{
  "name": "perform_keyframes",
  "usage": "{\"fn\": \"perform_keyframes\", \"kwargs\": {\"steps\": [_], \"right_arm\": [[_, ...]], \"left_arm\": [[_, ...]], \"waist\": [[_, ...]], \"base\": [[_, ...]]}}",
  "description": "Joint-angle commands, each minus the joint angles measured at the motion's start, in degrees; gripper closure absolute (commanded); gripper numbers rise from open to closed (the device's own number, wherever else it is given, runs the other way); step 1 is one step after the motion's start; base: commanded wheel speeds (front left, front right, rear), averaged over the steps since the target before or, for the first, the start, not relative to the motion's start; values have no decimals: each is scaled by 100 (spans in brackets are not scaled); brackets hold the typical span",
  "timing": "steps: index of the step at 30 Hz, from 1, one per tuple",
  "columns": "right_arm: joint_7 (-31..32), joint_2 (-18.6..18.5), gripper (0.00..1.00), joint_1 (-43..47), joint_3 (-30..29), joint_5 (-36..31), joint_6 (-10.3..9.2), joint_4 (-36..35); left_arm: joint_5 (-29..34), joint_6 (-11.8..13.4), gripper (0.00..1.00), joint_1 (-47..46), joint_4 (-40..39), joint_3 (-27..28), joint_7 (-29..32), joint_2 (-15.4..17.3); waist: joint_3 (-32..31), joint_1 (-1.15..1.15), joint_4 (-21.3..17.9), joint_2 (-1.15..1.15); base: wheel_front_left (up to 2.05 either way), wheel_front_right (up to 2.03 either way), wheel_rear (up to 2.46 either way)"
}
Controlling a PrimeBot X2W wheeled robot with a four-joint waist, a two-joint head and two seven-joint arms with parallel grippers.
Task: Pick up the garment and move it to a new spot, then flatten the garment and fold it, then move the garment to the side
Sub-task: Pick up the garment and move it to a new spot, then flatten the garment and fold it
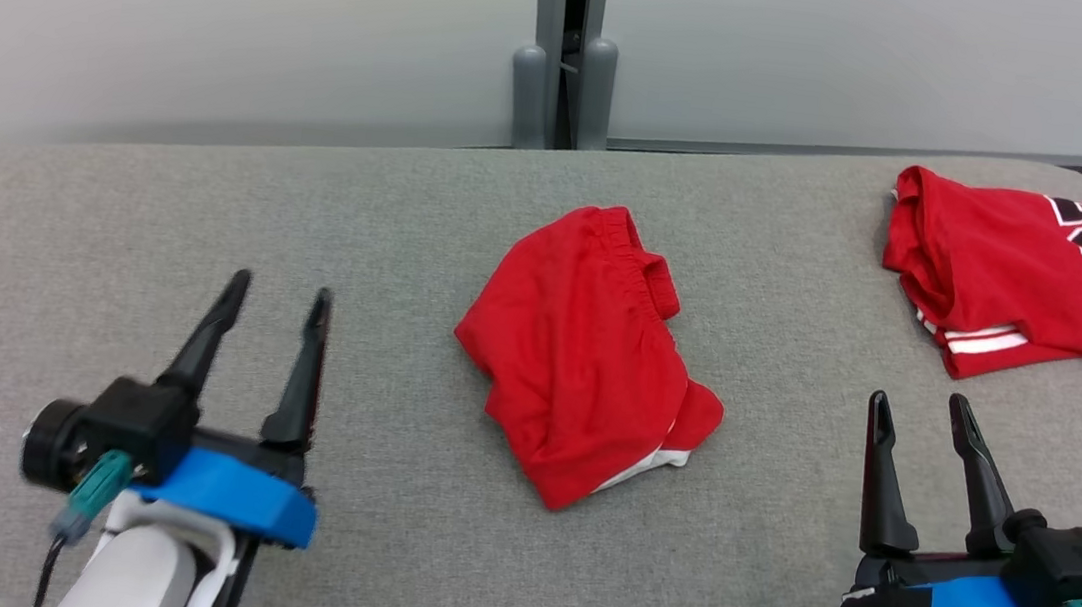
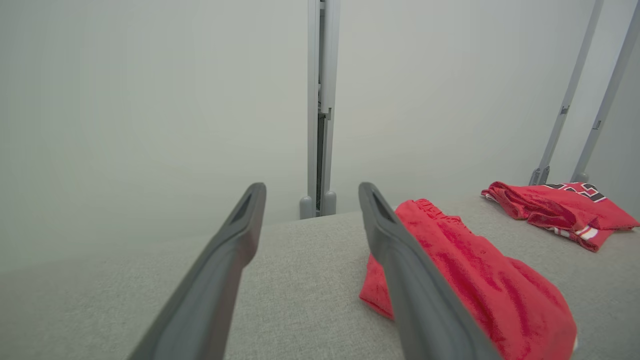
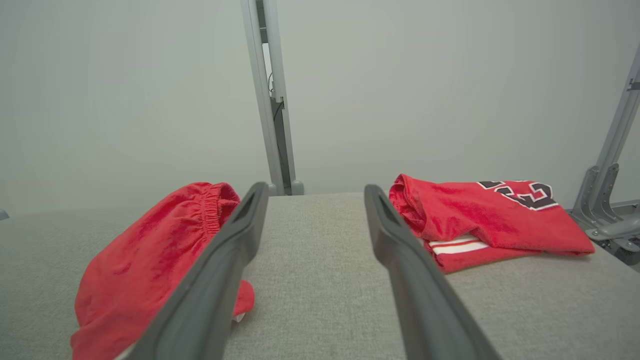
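Observation:
A crumpled pair of red shorts [image 1: 586,349] with an elastic waistband lies in the middle of the grey fabric table [image 1: 408,229]. The same shorts [image 2: 475,280] lie right of my left fingers in the left wrist view, and the shorts [image 3: 150,260] lie left of my right fingers in the right wrist view. My left gripper [image 1: 278,294] hovers open at the lower left, well clear of the shorts. At the lower right my right gripper [image 1: 920,404] is open too, with nothing between its fingers.
A folded red jersey [image 1: 1027,274] with black-and-white lettering and white stripes rests at the table's far right; the jersey [image 3: 490,220] lies beyond my right fingers. A grey partition wall with a vertical post [image 1: 568,45] stands just behind the table's far edge.

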Motion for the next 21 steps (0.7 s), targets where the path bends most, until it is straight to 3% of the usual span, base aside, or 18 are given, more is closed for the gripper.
{"fn": "perform_keyframes", "kwargs": {"steps": [1, 8, 21], "right_arm": [[-5, 6, 0, 53, -6, -19, -2, 12], [-5, 5, 0, 241, -28, 32, -2, 64], [-6, 5, 0, 561, -137, 31, -2, 185]], "left_arm": [[66, 34, 0, 154, -72, 78, -14, 17], [389, -82, 0, 1124, -482, 1122, -15, -179], [851, -528, 0, 1822, -575, 1972, -16, -693]], "waist": [[-62, 0, 68, 0], [-284, 0, 264, 0], [-498, 0, 407, 0]], "base": [[0, 0, 0], [0, 0, 0], [0, 0, 0]]}}
